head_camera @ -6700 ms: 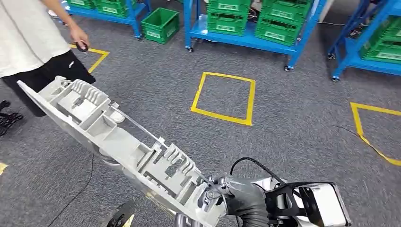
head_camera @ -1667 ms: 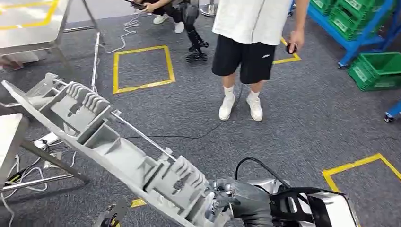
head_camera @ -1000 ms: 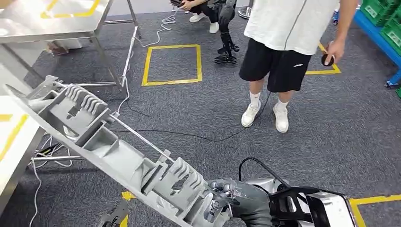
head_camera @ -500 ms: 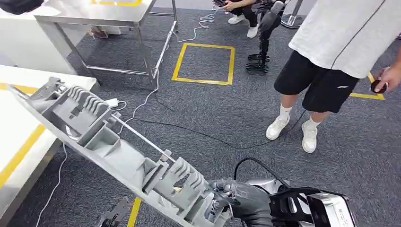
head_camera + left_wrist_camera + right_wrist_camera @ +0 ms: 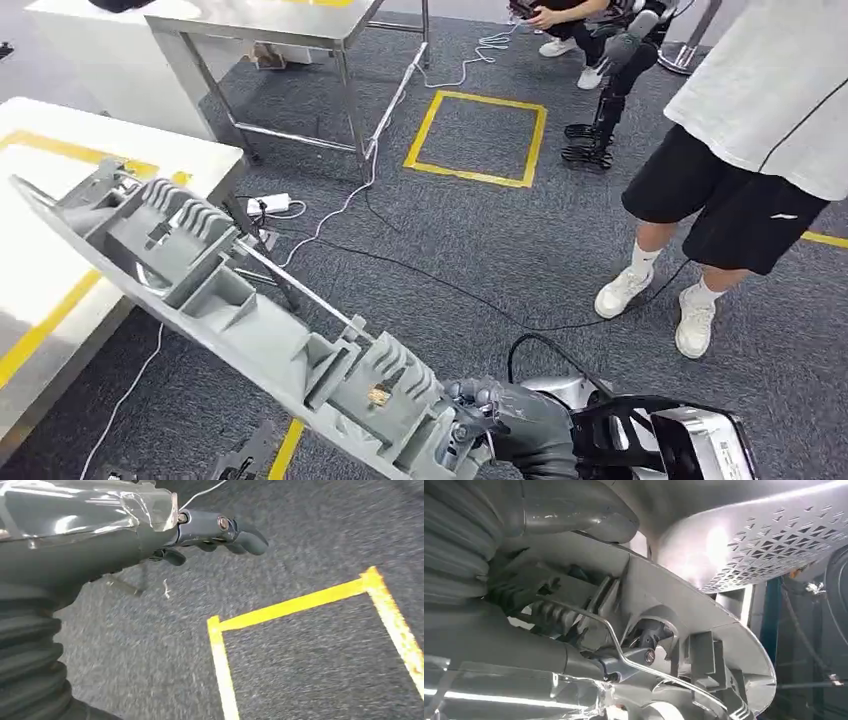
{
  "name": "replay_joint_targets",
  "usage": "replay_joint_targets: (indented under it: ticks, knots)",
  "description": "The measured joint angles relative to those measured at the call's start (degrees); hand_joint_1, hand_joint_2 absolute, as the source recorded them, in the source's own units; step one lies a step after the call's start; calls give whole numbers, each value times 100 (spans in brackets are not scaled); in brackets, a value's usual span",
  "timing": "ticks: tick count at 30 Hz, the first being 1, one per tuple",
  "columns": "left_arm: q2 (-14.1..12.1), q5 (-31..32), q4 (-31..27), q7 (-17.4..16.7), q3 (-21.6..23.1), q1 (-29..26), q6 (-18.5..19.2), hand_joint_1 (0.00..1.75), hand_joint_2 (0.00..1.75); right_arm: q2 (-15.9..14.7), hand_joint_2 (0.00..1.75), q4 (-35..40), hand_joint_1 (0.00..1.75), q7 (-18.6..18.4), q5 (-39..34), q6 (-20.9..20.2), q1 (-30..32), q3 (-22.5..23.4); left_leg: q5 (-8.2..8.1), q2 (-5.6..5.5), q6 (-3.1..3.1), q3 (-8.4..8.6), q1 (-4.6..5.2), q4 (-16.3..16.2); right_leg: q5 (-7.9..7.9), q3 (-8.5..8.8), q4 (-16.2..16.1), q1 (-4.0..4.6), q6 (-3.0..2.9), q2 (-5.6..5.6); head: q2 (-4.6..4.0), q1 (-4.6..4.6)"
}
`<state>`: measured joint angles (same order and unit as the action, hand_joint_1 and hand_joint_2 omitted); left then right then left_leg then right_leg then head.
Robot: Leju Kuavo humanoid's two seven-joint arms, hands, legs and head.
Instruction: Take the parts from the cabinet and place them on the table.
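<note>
1. No legible text, labels, nos. or brand names in any view.
2. Person's black shorts (image 5: 733,205) carry a small white logo mark, too small to read.

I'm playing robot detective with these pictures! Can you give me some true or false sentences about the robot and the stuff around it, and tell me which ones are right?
1. The right hand holds one end of the long grey part. True.
2. The left hand holds a green crate. False: it holds nothing and hangs over the grey carpet.
3. The long grey part already lies flat on the white table. False: it is held up in the air, its far end over the table's edge.
4. A person in black shorts stands on the carpet near the robot. True.
5. Yellow tape marks a square on the floor. True.
</note>
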<state>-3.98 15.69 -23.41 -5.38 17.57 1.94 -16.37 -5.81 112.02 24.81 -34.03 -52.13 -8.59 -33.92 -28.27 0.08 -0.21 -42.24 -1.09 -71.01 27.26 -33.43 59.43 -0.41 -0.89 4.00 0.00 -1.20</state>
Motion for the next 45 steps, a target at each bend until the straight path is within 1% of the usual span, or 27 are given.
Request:
replay_joint_targets:
  ticks: [1, 2, 3, 7, 8, 9, 10, 12, 13, 15, 17, 18, 19, 22, 24, 27, 29, 30, 32, 33, 34, 38, 40, 41, 43, 44, 45]
  knots:
    - [-4, 2, -2, -2, 0, 6, 0, 0, 175, 2, 175, 0, 175, 0, 0, 0, -4, 2, 234, 77, 50, 271, 19, 511, 12, 18, -1, 10, -11, 58, 0, 0]
    - [-11, 9, -4, 0, 0, 17, 0, 0, 175, 2, 175, 0, 175, 0, 0, 0, -6, 2, 423, 374, 140, 584, 84, 1044, 28, 44, -8, 18, 2, 103, 0, 0]
    - [-24, 9, -7, 0, 0, 42, 2, 0, 175, 2, 175, 0, 175, 0, 0, 0, -2, 2, 347, 495, 149, 634, 130, 1142, 49, 52, -7, 47, 34, 138, 0, 9]
    - [-70, 33, -9, -9, 0, 49, 4, 0, 175, 2, 175, 0, 175, 13, -31, 22, 6, 7, 383, 301, 279, 648, 197, 1272, 51, 118, -90, 36, 125, 325, 0, 4]
    - [-60, 33, -11, -13, 0, 33, 5, 0, 175, 4, 175, 7, 175, 13, -50, 50, 14, 17, 482, 256, 290, 792, 100, 1437, 87, 88, -39, 29, 142, 193, 0, 13]
    - [-48, 35, -18, -13, 0, 65, 7, 0, 175, 2, 175, 11, 175, 13, -68, 63, 26, 20, 506, 209, 309, 839, 120, 1512, 153, 17, 138, 8, 127, -121, 0, 22]
    - [-37, 35, -17, -13, 0, 99, 9, 0, 175, -11, 175, 13, 175, 18, -96, 66, 27, 33, 519, 166, 328, 838, 119, 1510, 303, -173, 498, 0, 83, -283, 0, 30]
    - [-20, 35, -20, -13, 0, 128, 13, 0, 175, -13, 175, 13, 175, 17, -116, 83, 55, 37, 511, 57, 328, 839, 115, 1508, 589, -678, 1390, -13, 56, -375, 0, 46]
    - [-17, 35, -20, -13, 0, 126, 15, 0, 175, -15, 175, 13, 175, 17, -114, 85, 74, 37, 505, 8, 327, 838, 115, 1503, 620, -849, 1645, -15, 91, -377, 0, 44]
    - [-7, 35, -17, -13, 0, 117, 24, 0, 175, -33, 175, 13, 175, 15, -111, 94, 101, 37, 485, -96, 298, 846, 96, 1486, 364, -767, 1271, -64, 237, -377, 0, 46]
    - [11, 35, -20, -13, 0, 117, 24, 0, 175, -33, 175, 15, 175, 15, -114, 98, 93, 37, 426, -174, 216, 846, 63, 1401, -77, -299, 239, -129, 393, -377, 0, 48]
    - [4, 35, -17, -13, 0, 117, 24, 0, 175, -35, 175, 13, 175, 15, -114, 98, 86, 37, 377, -198, 157, 813, 79, 1330, -155, -210, -8, -140, 388, -375, 0, 59]
    - [-2, 35, -17, -15, 0, 114, 22, 0, 175, -31, 175, 20, 175, 15, -112, 98, 92, 35, 327, -215, 119, 782, 95, 1271, -182, -171, -22, -128, 310, -390, 0, 62]
    - [2, 35, -17, -15, 0, 83, 26, 0, 175, -31, 175, 20, 175, 15, -74, 65, 81, 35, 327, -218, 85, 778, 55, 1296, -184, -173, -7, -69, 191, -384, 0, 55]
    - [-7, 31, -15, -13, 2, 79, 24, 0, 175, -11, 175, 20, 175, 17, -33, 31, 64, 35, 206, -147, 36, 745, 32, 1142, -181, -134, -33, -122, 136, -365, 0, 50]
    - [-13, -13, -15, -9, 0, 79, 22, 0, 175, -4, 175, 20, 175, 26, 9, -7, 49, 31, -396, -52, -29, 83, 24, -142, -145, -116, -31, -83, 50, -277, 0, 26]
    - [-2, -24, -15, -7, 0, 56, 20, 0, 175, -4, 175, 15, 175, 26, 28, -17, 49, 26, -426, -37, -19, -196, 24, -561, -128, -112, -30, -52, 29, -207, 0, 26]
    - [-2, -28, -15, -7, 0, 47, 15, 0, 175, -4, 175, 15, 175, 26, 35, -20, 47, 22, -276, -34, 3, -141, 26, -386, -117, -100, -30, -39, 17, -177, 0, 26]
    - [-7, -37, -15, -7, 0, 39, 4, 0, 175, -2, 175, 15, 175, 26, 42, -22, 27, 17, 239, 63, 98, 335, 54, 579, -87, -46, -33, -14, 15, -95, 0, 24]
    - [-11, -39, -15, -4, 0, 42, 2, 0, 175, 2, 175, 15, 175, 26, 42, -22, 10, 15, 429, 338, 187, 605, 110, 1072, -66, -16, -41, -7, 22, -66, 0, 28]
    - [-15, -55, -15, 0, -2, 63, 0, 0, 175, 2, 175, 15, 175, 26, 42, -24, 6, 15, 346, 464, 192, 647, 173, 1184, -42, -5, -31, 52, 61, -21, 0, 31]
    - [-33, -70, -17, 13, -4, 35, -20, 0, 175, 13, 175, 15, 175, 31, 42, -33, -27, 2, 382, 203, 307, 675, 210, 1297, -4, 76, -101, 52, 151, 205, 0, 28]
    - [-7, -70, -24, 22, -4, 22, -35, 0, 175, 17, 175, 11, 175, 37, 39, -39, -35, -7, 479, 81, 356, 799, 129, 1438, 139, -90, 233, 3, 129, -195, 0, 42]
    - [0, -70, -24, 22, -4, 42, -39, 0, 175, 9, 175, 11, 175, 42, 35, -44, -36, -4, 481, 13, 360, 798, 130, 1438, 316, -305, 660, 0, 86, -314, 0, 59]
    - [18, -70, -24, 22, -4, 40, -39, 0, 175, 0, 175, 2, 175, 42, 33, -44, -32, -11, 478, -141, 361, 794, 137, 1436, 598, -753, 1484, -11, 68, -362, 0, 63]
    - [22, -70, -24, 22, -4, 30, -28, 0, 175, -9, 175, -11, 175, 37, 35, -44, -32, -15, 476, -233, 360, 794, 137, 1433, 612, -895, 1692, -11, 110, -366, 0, 63]
    - [26, -70, -22, 22, -4, 17, -20, 0, 175, -18, 175, -24, 175, 35, 35, -44, -31, -20, 472, -316, 353, 800, 136, 1430, 513, -861, 1557, -22, 169, -368, 0, 63]
